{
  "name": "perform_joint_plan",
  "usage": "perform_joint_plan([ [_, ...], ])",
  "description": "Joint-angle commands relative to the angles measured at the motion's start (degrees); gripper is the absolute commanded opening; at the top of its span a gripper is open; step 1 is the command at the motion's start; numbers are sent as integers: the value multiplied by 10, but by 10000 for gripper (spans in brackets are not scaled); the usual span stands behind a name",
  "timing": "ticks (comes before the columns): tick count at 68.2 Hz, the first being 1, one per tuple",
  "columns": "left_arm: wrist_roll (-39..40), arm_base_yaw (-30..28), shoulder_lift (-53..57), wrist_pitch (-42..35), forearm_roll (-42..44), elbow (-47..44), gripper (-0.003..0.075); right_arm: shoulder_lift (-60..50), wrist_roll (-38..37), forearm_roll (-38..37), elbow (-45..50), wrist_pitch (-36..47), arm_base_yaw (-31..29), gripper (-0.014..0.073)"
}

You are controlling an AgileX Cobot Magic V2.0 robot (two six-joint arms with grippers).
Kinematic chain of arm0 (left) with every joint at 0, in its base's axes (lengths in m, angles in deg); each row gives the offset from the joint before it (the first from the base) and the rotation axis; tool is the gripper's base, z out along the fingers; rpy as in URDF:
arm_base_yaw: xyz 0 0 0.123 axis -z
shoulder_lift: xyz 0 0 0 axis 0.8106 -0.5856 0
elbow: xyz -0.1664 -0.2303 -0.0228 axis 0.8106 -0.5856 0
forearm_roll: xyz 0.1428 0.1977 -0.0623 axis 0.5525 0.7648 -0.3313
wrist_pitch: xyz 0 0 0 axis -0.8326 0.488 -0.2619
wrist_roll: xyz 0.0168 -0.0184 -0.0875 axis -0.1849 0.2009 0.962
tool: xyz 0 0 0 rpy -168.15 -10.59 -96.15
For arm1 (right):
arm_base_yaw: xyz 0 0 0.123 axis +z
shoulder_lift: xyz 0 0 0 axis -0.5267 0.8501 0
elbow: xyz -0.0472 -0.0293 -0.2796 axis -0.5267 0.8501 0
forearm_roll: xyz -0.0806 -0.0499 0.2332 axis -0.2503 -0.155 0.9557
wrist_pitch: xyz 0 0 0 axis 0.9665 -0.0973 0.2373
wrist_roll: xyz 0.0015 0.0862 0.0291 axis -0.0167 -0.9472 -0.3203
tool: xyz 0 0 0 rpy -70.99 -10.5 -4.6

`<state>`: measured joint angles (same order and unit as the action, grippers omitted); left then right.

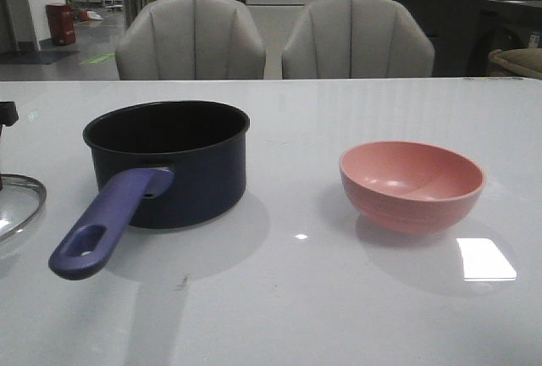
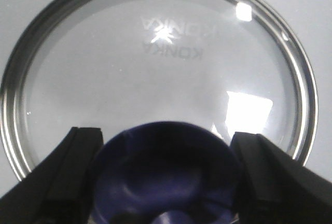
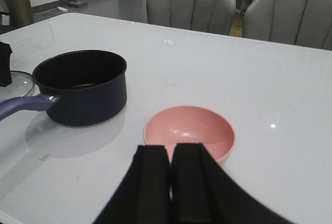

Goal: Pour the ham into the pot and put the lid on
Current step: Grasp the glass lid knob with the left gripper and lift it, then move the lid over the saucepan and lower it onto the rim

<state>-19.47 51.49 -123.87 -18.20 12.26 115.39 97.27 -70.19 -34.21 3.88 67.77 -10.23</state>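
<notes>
The clear glass lid (image 2: 155, 68) lies at the table's far left edge (image 1: 17, 201), beside the pot. My left gripper (image 2: 166, 133) straddles its dark blue knob (image 2: 166, 172), a finger against each side. The navy pot (image 1: 169, 163) stands left of centre, its purple handle (image 1: 106, 226) pointing toward me. Its black inside is dim and no ham shows. The pink bowl (image 1: 412, 184) sits to the right and looks empty. My right gripper (image 3: 171, 149) is shut on nothing and hovers on the near side of the bowl (image 3: 189, 130).
Two grey chairs (image 1: 190, 40) (image 1: 357, 40) stand behind the table's far edge. Part of my left gripper shows at the lid in the right wrist view. The white tabletop (image 1: 296, 298) is glossy with bright reflections.
</notes>
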Motion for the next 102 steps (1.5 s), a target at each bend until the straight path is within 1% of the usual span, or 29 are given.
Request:
perform_joint_plan([
  [1, 2, 0, 23, -3, -7, 15, 208, 5, 3, 4, -16, 40, 0, 162],
  [17, 2, 0, 31, -2, -8, 25, 206, 5, 3, 4, -16, 40, 0, 162],
  [34, -7, 0, 77, -1, -8, 48, 206, 5, 3, 4, -16, 40, 0, 162],
  [44, -14, 14, 104, 15, -8, 79, 206, 5, 3, 4, -16, 40, 0, 162],
  [52, -14, 49, 110, 36, -8, 128, 206, 5, 3, 4, -16, 40, 0, 162],
  [61, -29, 113, 107, 56, -8, 188, 206, 5, 3, 4, -16, 40, 0, 162],
  [71, -39, 186, 89, 73, -8, 229, 206, 5, 3, 4, -16, 40, 0, 162],
  [78, -42, 223, 64, 91, -8, 257, 206, 5, 3, 4, -16, 40, 0, 162],
  [89, -42, 254, 24, 130, -8, 300, 206, 5, 3, 4, -16, 40, 0, 162],
  [95, -42, 260, 6, 155, -8, 322, 206, 5, 3, 4, -16, 40, 0, 162],
  [102, -42, 260, -13, 164, -10, 342, 206, 5, 3, 4, -16, 40, 0, 162],
])
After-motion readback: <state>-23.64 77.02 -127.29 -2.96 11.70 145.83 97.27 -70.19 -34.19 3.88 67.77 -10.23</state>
